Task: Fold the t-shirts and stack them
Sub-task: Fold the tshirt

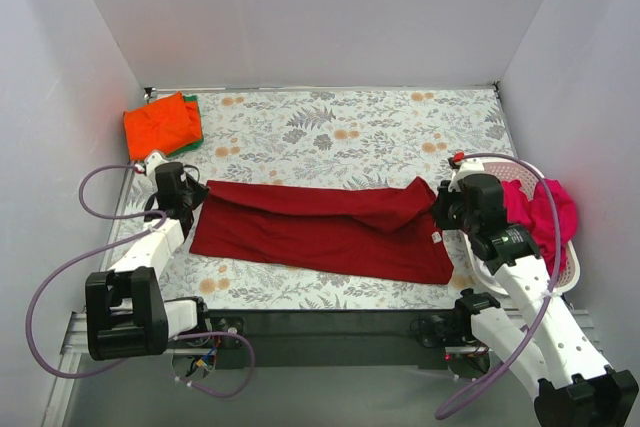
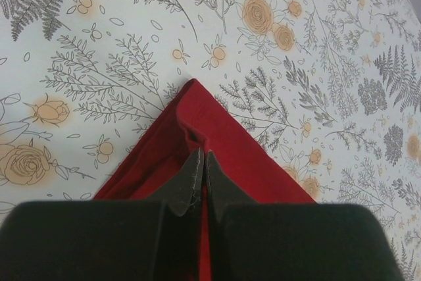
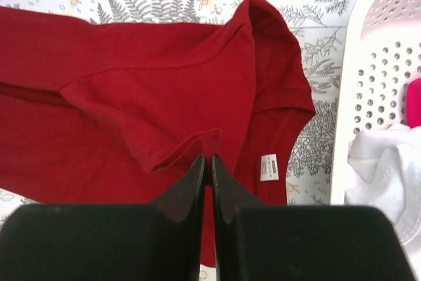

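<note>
Crimson tee [image 1: 320, 232] lies spread across the counter [image 1: 330, 127] mid-way btwn the two arms. It is long and partly doubled over, w/ rumpled edges. Orange tee [image 1: 158, 127] sits folded on a green tee [image 1: 196, 113] in the far left corner. Pink tee [image 1: 550, 212] and white tee [image 3: 385, 162] wait in the white basket [image 1: 572, 269] on the right.

Left jaws are together, pinching the tee's pointed left corner; red cloth shows btwn the pads. Right jaws are likewise together, tips nipped on a raised fold near the right end, just beside the care label [image 3: 268, 167].

Handling, as a judgement: light, limp knit w/ no stiffness. It will sag and drape from any hold, drag on the counter and crease easily, but it's not fragile or slippery. Best holds are corners, hems or a doubled fold, where the layers give the pads something to bite. A single-layer pinch prob. slips out. Both ends should go up together, else the middle bunches.

Writing: the label is a small white tab w/ dark print, too small to read. No brand visible anywhere.
</note>
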You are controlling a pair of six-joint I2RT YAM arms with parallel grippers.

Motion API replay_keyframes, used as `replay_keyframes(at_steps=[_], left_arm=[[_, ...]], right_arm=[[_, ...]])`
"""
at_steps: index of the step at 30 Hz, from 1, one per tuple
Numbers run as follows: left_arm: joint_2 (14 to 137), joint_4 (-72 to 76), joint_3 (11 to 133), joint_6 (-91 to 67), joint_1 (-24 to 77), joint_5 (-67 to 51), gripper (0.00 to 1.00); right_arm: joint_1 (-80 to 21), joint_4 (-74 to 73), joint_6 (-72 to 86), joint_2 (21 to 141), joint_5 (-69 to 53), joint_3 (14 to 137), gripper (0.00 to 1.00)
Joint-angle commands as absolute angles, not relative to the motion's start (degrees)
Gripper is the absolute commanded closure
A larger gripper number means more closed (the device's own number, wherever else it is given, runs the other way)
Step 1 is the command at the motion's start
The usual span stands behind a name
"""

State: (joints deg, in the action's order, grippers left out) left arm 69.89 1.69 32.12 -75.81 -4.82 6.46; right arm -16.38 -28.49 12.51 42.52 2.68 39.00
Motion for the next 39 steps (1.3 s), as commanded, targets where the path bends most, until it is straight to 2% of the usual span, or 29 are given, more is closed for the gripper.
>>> replay_keyframes(at_steps=[1,7,8,11,12,14,15,16,20,23,27,29,30,32,33,36,39], left_arm=[[67.2,0.8,30.8,-76.5,-5.2,7.8,1.00],[64.0,0.4,28.2,-77.8,-5.2,8.5,1.00],[63.5,0.4,27.5,-78.0,-5.2,8.9,0.97],[60.8,-1.9,26.4,-79.2,-5.2,11.5,0.80],[59.9,-2.1,26.3,-79.5,-5.2,12.1,0.70],[55.9,-2.5,26.5,-79.8,-4.2,12.7,0.61],[53.5,-2.5,27.0,-80.2,-3.2,12.7,0.51],[52.7,-2.5,27.3,-80.3,-1.6,13.8,0.47],[52.1,-3.9,30.8,-80.3,14.7,20.5,0.44],[54.5,-3.5,32.4,-80.8,20.5,20.0,0.44],[60.7,-0.9,33.2,-80.5,23.3,17.0,0.44],[63.3,0.3,33.8,-80.2,24.7,16.6,0.44],[65.4,1.6,34.0,-80.1,25.1,16.6,0.44],[67.1,2.8,34.2,-79.9,25.8,16.2,0.44],[68.2,3.1,34.2,-79.8,26.0,15.8,0.44],[69.1,4.2,33.7,-79.5,26.5,15.7,0.44],[69.0,4.4,33.1,-79.4,26.6,15.7,0.44]], right_arm=[[-16.9,-30.0,13.5,41.2,3.5,38.3,0.99],[-18.5,-30.6,14.1,41.7,4.4,38.2,0.99],[-18.7,-30.6,14.2,41.8,4.7,38.3,0.99],[-20.0,-30.7,14.4,42.8,5.4,38.1,0.99],[-20.5,-30.8,14.7,43.1,5.7,38.2,0.99],[-21.6,-30.8,14.9,43.2,6.7,38.2,0.99],[-22.1,-30.8,14.9,43.2,6.9,38.2,0.99],[-22.2,-30.8,14.9,43.2,7.6,38.1,0.99],[-22.8,-30.7,15.4,43.9,9.1,38.2,0.99],[-23.4,-30.8,15.6,45.5,10.7,38.3,0.99],[-23.8,-32.3,17.8,46.1,15.3,38.8,0.99],[-23.9,-33.0,19.2,46.2,18.9,39.4,0.87],[-24.1,-33.9,19.7,46.5,19.8,39.6,0.76],[-24.5,-34.7,20.6,46.5,20.7,40.2,0.66],[-25.5,-34.8,21.2,45.9,20.9,40.4,0.53],[-28.1,-35.2,22.6,44.7,21.1,41.0,0.47],[-32.2,-34.8,23.8,45.3,17.6,41.5,0.51]])
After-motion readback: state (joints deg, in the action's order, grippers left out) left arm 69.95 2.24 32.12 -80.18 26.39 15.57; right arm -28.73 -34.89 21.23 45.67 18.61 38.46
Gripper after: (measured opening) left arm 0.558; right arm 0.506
